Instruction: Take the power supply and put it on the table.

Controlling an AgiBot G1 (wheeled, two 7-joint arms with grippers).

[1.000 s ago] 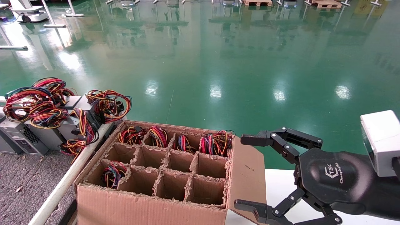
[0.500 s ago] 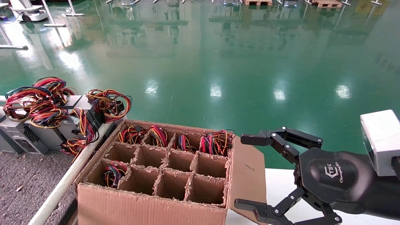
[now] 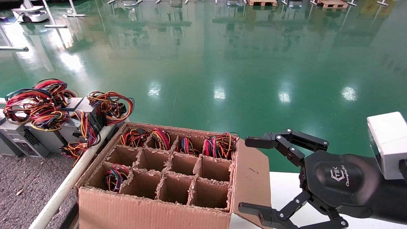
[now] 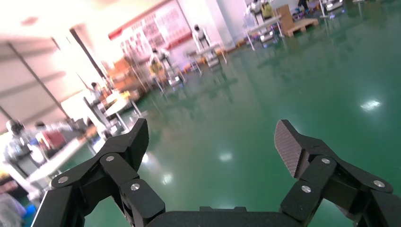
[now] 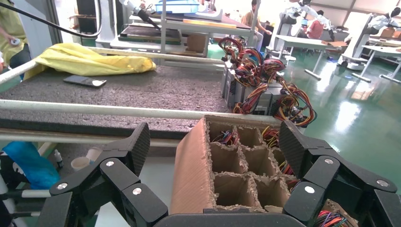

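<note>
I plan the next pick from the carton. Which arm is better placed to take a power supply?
Right. The right gripper hangs open beside the cardboard box, facing its cells. The left gripper faces only green floor and does not show in the head view.

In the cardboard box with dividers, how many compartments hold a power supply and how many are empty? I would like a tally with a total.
Compartments holding a power supply, wires showing: 5
Empty compartments: 7
Total compartments in the cardboard box: 12
</note>
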